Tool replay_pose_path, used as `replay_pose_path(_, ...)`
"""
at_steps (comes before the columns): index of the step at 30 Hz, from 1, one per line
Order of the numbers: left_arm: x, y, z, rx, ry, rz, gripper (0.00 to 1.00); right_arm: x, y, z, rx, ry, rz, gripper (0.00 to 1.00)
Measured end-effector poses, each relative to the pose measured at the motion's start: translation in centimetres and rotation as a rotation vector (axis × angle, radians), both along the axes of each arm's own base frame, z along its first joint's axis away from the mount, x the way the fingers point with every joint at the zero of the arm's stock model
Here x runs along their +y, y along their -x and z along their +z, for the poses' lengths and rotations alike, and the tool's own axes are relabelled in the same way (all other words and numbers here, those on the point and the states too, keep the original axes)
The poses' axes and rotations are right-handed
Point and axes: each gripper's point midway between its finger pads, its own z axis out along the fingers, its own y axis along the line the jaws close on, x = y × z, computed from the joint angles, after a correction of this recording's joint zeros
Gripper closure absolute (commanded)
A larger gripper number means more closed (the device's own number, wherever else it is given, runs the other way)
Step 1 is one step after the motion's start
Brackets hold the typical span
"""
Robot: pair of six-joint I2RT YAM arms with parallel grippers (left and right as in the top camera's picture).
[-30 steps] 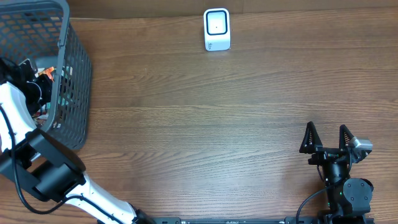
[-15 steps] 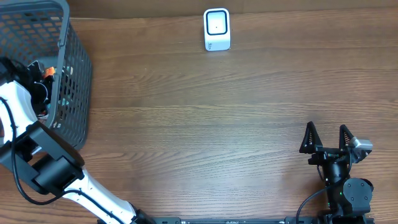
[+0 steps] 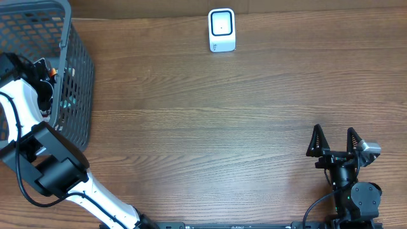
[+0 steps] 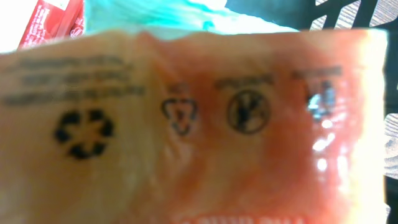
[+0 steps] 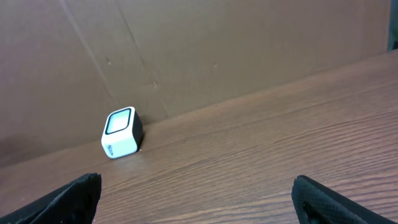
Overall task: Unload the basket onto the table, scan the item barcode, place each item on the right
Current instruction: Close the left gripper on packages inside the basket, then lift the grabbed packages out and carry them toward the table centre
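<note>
An orange plastic packet (image 4: 199, 124) with a recycling mark and other printed symbols fills the left wrist view, very close and blurred; no barcode shows on it. My left gripper (image 3: 46, 75) is down inside the grey wire basket (image 3: 67, 38) at the far left. Its fingers are hidden, so whether they grip the packet is unclear. The white scanner (image 3: 222, 30) stands at the table's far edge, also seen as the scanner (image 5: 120, 133) in the right wrist view. My right gripper (image 3: 334, 141) rests open near the front right with nothing between its fingers.
Behind the orange packet lie a teal packet (image 4: 186, 15) and a red packet (image 4: 53, 22) in the basket. A brown cardboard wall (image 5: 217, 50) rises behind the scanner. Bare wooden table (image 3: 210, 127) stretches between basket and right arm.
My left arm has shifted slightly toward the far side inside the basket. The right arm and the scanner have not moved.
</note>
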Motion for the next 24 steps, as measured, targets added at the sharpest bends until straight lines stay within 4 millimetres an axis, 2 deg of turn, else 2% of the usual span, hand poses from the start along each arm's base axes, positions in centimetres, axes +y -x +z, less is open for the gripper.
replay_pose_path(13, -0.28, -0.27, 0.01, 0.001, -0.011, -0.018, 0.62, 0.01, 0.0, 0.01, 0.0, 0.001, 0.0, 0.0)
replay_pose_path(24, 0.09, 0.44, 0.46, 0.047, -0.04, -0.004, 0.66, 0.0, 0.0, 0.0, 0.0, 0.001, 0.0, 0.0)
